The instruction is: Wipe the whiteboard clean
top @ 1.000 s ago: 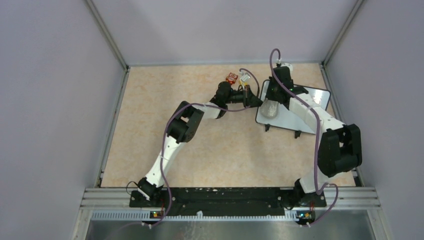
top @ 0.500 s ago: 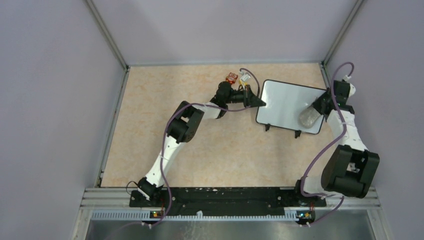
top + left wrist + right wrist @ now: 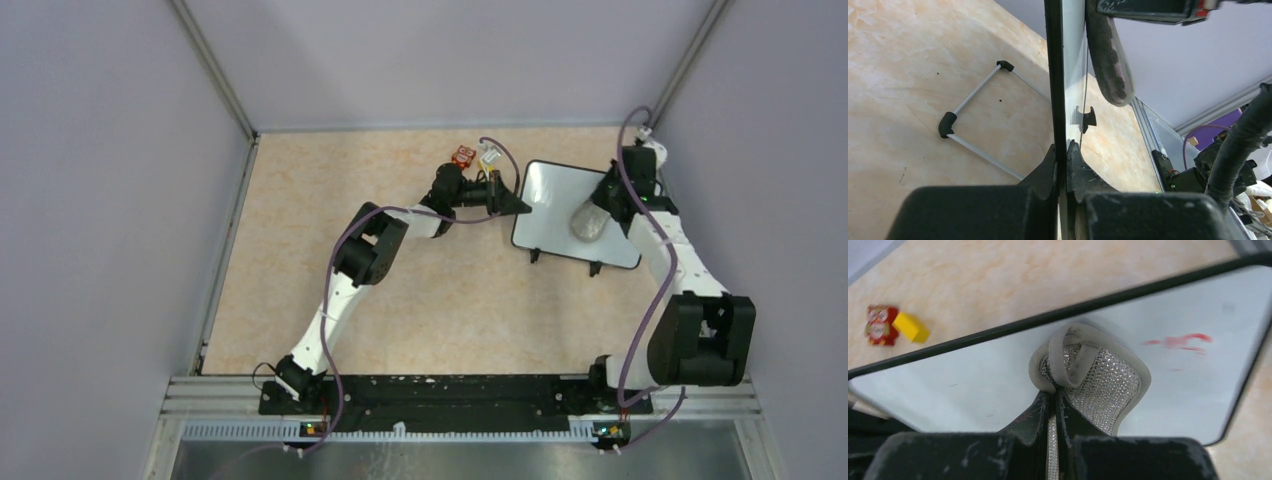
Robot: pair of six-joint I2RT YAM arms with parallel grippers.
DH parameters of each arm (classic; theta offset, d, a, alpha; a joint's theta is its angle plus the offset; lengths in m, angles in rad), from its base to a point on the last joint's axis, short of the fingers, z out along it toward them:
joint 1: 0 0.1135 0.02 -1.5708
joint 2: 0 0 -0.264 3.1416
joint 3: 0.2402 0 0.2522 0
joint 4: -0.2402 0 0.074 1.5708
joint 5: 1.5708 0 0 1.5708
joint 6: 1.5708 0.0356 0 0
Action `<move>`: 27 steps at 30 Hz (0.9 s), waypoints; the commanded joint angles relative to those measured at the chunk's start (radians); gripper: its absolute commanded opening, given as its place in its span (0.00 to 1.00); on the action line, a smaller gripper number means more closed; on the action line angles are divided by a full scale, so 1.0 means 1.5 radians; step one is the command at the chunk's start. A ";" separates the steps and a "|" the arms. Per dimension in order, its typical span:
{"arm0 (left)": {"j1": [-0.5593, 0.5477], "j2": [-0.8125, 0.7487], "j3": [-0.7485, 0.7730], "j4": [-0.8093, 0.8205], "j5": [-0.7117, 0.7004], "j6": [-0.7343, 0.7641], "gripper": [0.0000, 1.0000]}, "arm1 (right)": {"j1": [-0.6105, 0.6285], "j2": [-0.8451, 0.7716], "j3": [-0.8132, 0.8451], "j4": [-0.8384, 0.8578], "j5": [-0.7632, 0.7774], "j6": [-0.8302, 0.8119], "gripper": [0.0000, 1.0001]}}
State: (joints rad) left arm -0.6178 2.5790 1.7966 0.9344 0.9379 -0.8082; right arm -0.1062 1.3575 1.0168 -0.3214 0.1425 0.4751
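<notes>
The grey mesh cloth (image 3: 588,220), pinched by the right gripper (image 3: 1053,396), is swept back leftward over the black-framed whiteboard (image 3: 552,200), which is clamped by the left gripper (image 3: 1061,156); a red smear (image 3: 1178,341) is left.

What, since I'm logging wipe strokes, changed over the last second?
The right tool, shut on the cloth, swept across the board from its left side to its right end, then came partway back. The left tool stayed clamped on the board's left edge; the board did not move.
</notes>
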 commanded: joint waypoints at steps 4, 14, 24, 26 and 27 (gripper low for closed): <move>0.006 -0.011 -0.015 -0.015 -0.015 0.083 0.00 | 0.163 0.075 0.141 0.038 0.038 -0.063 0.00; 0.006 -0.012 -0.015 -0.016 -0.015 0.085 0.00 | 0.020 0.050 0.100 0.018 0.021 -0.006 0.00; 0.006 -0.014 -0.017 -0.012 -0.015 0.083 0.00 | -0.195 0.015 -0.009 0.055 -0.125 0.059 0.00; 0.007 -0.013 -0.018 -0.013 -0.015 0.083 0.00 | -0.185 0.014 -0.015 0.072 -0.148 0.064 0.00; 0.006 -0.012 -0.017 -0.012 -0.016 0.083 0.00 | -0.168 0.013 -0.013 0.073 -0.140 0.059 0.00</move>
State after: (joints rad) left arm -0.6193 2.5767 1.7966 0.9295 0.9295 -0.8104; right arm -0.4068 1.3926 1.0119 -0.2543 -0.0036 0.5491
